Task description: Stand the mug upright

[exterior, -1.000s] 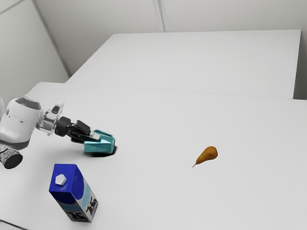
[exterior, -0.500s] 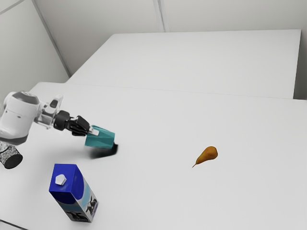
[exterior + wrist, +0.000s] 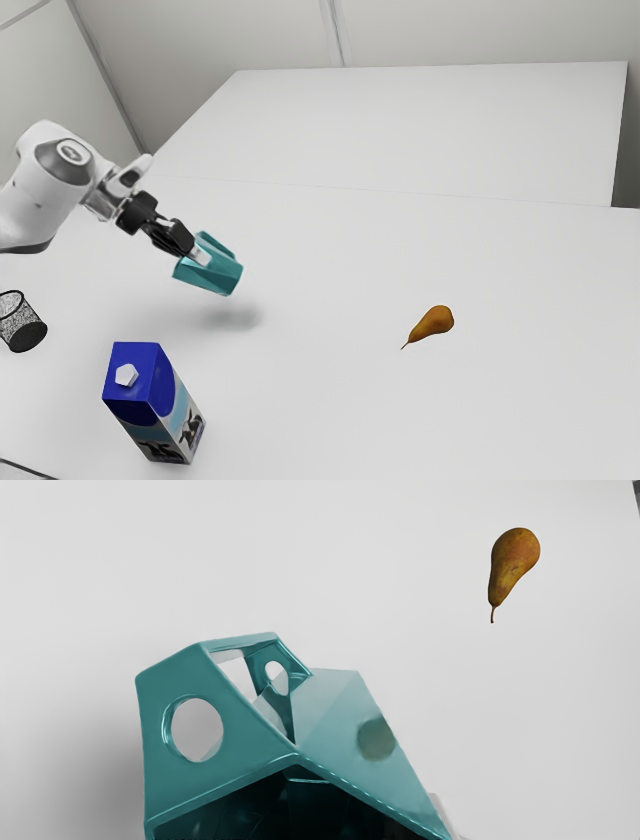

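Teal mug (image 3: 212, 277) aslant in the tool (image 3: 200, 256), above the table (image 3: 320, 400) — pear (image 3: 433, 321) well apart

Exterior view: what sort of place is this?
Likely a robot test area in a plain room: an arm holds a mug over a white table bearing a carton and a pear, with pale walls behind.
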